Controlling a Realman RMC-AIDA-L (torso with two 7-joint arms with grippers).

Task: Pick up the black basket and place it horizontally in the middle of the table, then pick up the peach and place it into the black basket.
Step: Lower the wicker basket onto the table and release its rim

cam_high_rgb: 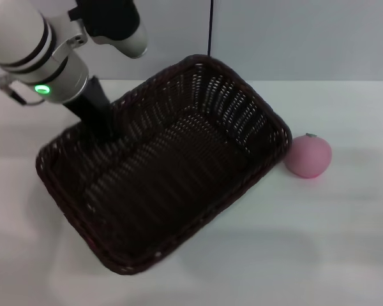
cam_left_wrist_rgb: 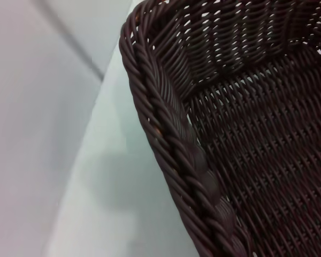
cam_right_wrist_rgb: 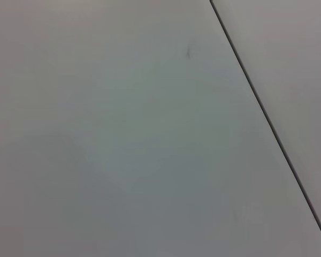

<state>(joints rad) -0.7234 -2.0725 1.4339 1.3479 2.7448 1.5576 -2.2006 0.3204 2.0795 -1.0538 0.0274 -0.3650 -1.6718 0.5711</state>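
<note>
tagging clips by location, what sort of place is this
Probably a lab or test bench, not a home: a plain white table, a bare pale wall behind it, and only staged props, a basket and a peach. The left gripper is at the basket's rim.

Behind my bench [cam_high_rgb: 345, 255] stands a plain pale grey wall [cam_high_rgb: 293, 32], split by one thin dark vertical seam [cam_high_rgb: 210, 29]; soft, even light.

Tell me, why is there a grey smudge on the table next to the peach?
In the head view, that smudge is the soft shadow of the peach on the table; the basket casts a faint one too. The left wrist view shows a dim shadow beside the basket rim. The right wrist view shows plain grey crossed by a thin dark seam.
</note>
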